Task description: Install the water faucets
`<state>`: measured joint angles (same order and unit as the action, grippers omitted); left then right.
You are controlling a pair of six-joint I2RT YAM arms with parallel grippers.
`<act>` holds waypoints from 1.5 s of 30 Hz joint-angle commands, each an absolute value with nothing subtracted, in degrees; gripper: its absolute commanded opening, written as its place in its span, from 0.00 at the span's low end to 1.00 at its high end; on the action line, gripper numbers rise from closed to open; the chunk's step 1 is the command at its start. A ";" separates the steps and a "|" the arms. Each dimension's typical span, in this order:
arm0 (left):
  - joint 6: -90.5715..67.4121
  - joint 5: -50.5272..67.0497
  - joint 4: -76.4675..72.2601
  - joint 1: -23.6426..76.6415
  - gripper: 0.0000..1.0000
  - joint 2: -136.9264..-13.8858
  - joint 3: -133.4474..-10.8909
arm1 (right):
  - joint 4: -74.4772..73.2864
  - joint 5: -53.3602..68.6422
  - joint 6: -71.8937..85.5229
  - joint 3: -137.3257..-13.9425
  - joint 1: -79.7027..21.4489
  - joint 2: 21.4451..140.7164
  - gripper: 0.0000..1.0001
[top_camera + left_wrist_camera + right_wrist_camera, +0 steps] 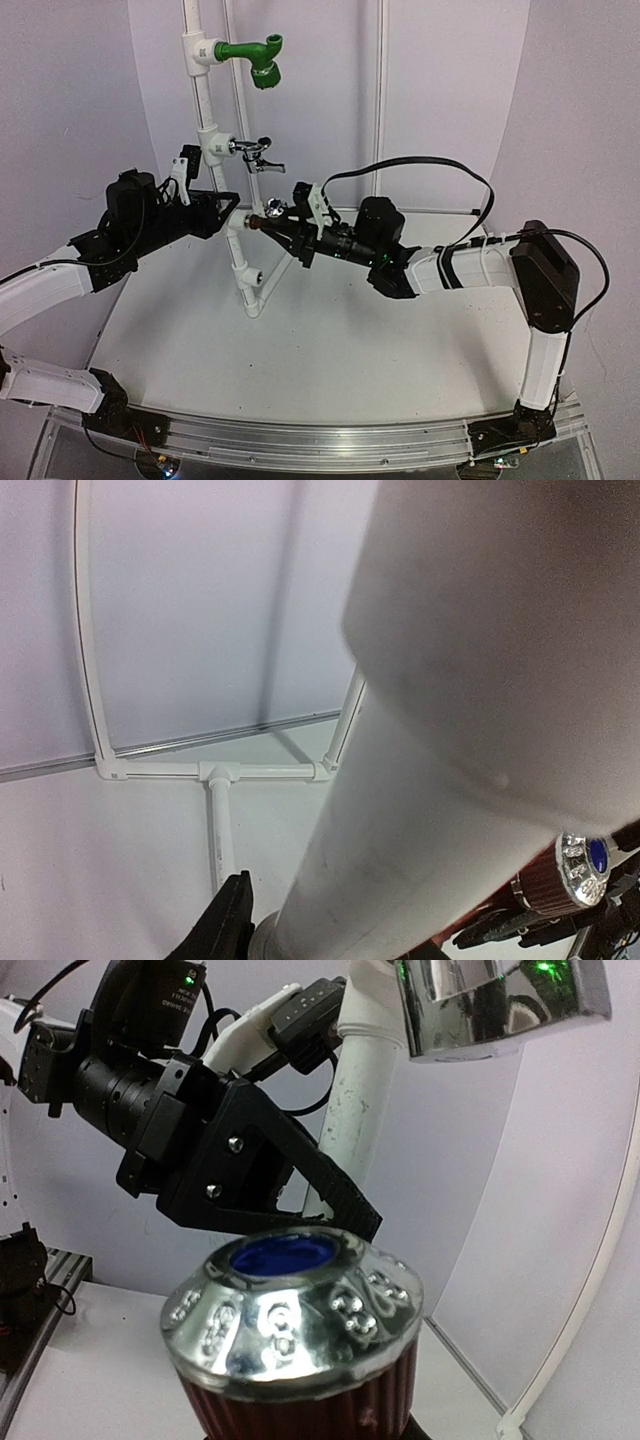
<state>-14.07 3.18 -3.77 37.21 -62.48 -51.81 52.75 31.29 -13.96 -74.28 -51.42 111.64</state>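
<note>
On the white surface (330,330), upright pipe (205,110), left pincer (228,212) clamped round its lower part, right pincer (285,225) closed on brown faucet (268,216) at the pipe beside it, chrome faucet (258,152) mounted higher up

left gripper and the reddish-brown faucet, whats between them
The white upright pipe: in the top view the left gripper holds it from the left, and the reddish-brown faucet, held by the right gripper, meets it from the right.
</note>
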 commanded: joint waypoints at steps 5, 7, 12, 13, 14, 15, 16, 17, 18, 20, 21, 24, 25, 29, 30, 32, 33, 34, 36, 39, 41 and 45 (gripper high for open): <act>-27.07 9.67 0.26 39.84 0.00 -64.45 -50.62 | 53.32 23.09 3.46 -78.13 -51.31 115.18 0.00; -27.06 9.09 0.26 40.16 0.00 -64.70 -50.61 | 54.03 22.16 7.88 -77.91 -51.32 115.53 0.00; -27.21 7.24 -1.58 41.01 0.00 -65.78 -50.78 | 55.32 19.73 21.49 -77.56 -51.31 116.51 0.00; -27.28 6.77 -1.66 41.17 0.00 -66.01 -50.80 | 55.77 19.47 24.06 -77.52 -51.32 116.78 0.00; -27.26 6.36 -1.73 41.27 0.00 -66.20 -50.85 | 56.17 19.13 27.09 -77.52 -51.31 116.99 0.00; -27.32 6.03 -1.76 41.38 0.00 -66.39 -50.89 | 56.63 18.96 30.32 -77.45 -51.32 117.20 0.00; -27.32 5.62 -1.76 41.50 0.00 -66.60 -50.94 | 57.03 18.41 33.28 -77.30 -51.32 117.29 0.00; -27.31 5.13 -1.76 41.67 0.00 -66.79 -50.96 | 57.40 17.95 35.95 -77.13 -51.32 117.33 0.00; -27.27 4.62 -1.76 41.89 0.00 -66.98 -50.96 | 57.83 17.49 38.81 -76.99 -51.33 117.33 0.00; -27.33 3.06 -1.76 42.38 0.00 -67.38 -51.05 | 58.42 16.38 44.56 -76.83 -51.55 117.33 0.00; -27.45 2.27 -1.76 42.62 0.00 -67.59 -51.06 | 58.65 15.74 46.97 -76.71 -51.81 117.29 0.00; -28.31 -0.42 -1.85 43.19 0.00 -68.29 -51.23 | 59.76 12.32 53.64 -75.62 -53.17 116.99 0.00; -28.70 -1.85 -1.93 43.33 0.00 -68.38 -51.24 | 60.92 11.29 55.36 -75.08 -53.65 117.02 0.00; -31.09 -4.87 -2.02 43.41 0.00 -68.23 -50.81 | 63.59 8.61 58.26 -72.37 -54.26 116.80 0.00; -31.75 -5.29 -2.02 43.41 0.00 -67.90 -50.56 | 63.63 7.53 58.47 -70.95 -54.01 116.13 0.00; -32.89 -6.10 -2.02 43.42 0.00 -67.31 -49.86 | 63.71 7.30 59.36 -68.79 -53.11 115.02 0.00; -33.14 -6.06 -2.00 43.42 0.00 -67.19 -49.68 | 63.76 7.98 59.45 -68.25 -52.71 114.38 0.00; -33.42 -5.93 -2.02 43.43 0.00 -67.10 -49.55 | 63.86 8.68 59.45 -67.56 -52.33 113.76 0.00; -33.98 -5.50 -1.94 43.42 0.00 -66.98 -49.32 | 64.31 12.26 56.57 -67.08 -51.78 112.55 0.00; -34.10 -5.32 -1.93 43.42 0.01 -66.42 -49.20 | 63.80 15.24 47.48 -64.69 -51.21 108.58 0.00; -34.02 -5.06 -1.83 43.38 0.04 -66.00 -49.29 | 59.68 14.63 40.28 -62.82 -50.67 104.96 0.00; -33.69 -2.55 -1.53 43.42 0.30 -65.23 -49.60 | 50.06 13.65 29.56 -60.01 -49.98 97.92 0.00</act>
